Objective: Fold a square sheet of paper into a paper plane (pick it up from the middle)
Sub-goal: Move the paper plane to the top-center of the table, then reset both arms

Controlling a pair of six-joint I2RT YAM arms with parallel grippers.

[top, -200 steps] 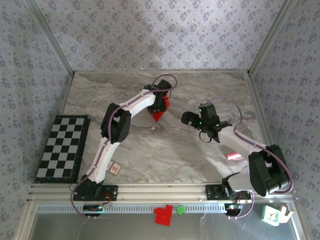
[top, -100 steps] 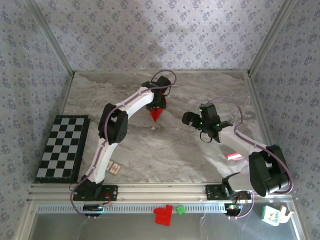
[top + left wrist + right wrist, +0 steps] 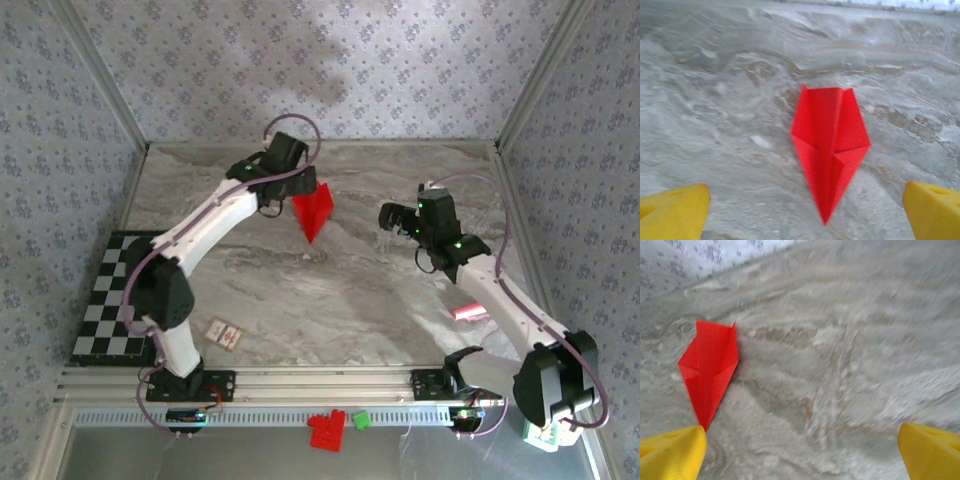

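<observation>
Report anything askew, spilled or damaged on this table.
Nothing is spilled or damaged. The red folded paper dart lies flat and untorn on the grey marbled table. One small oddity: the small white card with a red mark lies at a slant close to the table's near edge.

No legible text; white card (image 3: 224, 333) bears a blurred red mark.

Two robot arms, the left arm (image 3: 212, 212) and right arm (image 3: 500, 295), each have white link shells, black joint housings, a thin purple cable (image 3: 292, 118) looping alongside, black bases at the frame's lower edge and yellow finger pads (image 3: 672, 215), with green lights (image 3: 458, 241) near the right wrist.
</observation>
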